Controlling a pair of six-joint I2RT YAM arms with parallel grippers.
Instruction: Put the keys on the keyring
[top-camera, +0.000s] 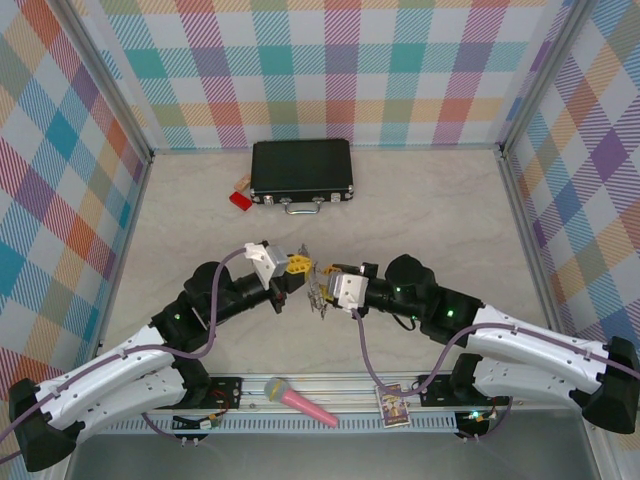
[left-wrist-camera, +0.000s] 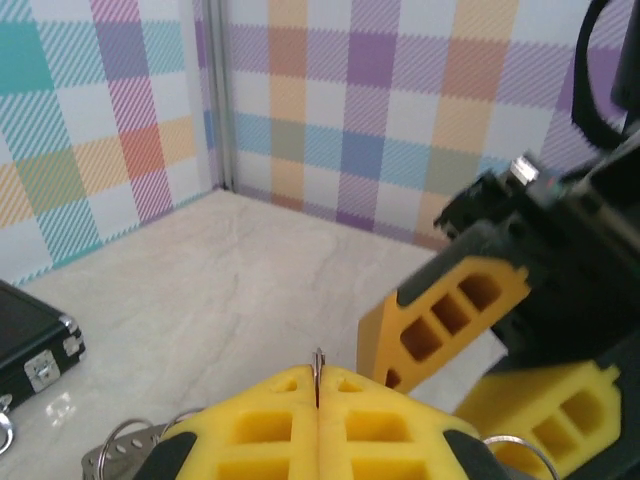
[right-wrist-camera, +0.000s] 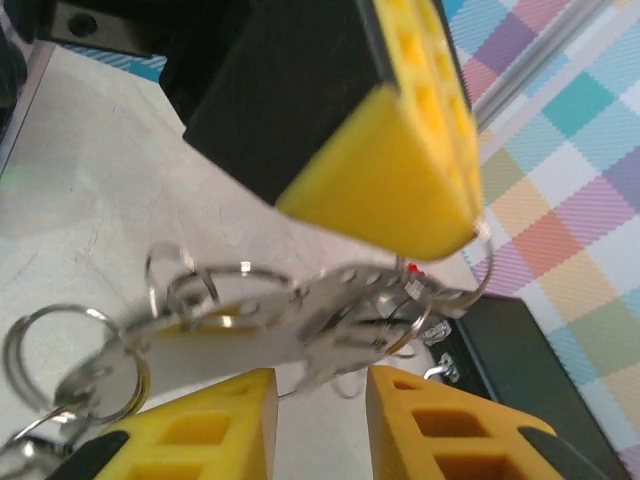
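My left gripper is shut, with a thin metal edge of the keyring pinched between its yellow pads. In the top view it meets my right gripper mid-table, and the keyring hangs between them. Seen from the right wrist, the keyring is a blurred bunch of grey metal and small loops just beyond my right gripper, whose jaws stand apart with nothing between them. The keys cannot be told apart in that blur.
A black case lies at the back of the table with a small red item at its left. A pink microphone and a card lie on the near rail between the arm bases.
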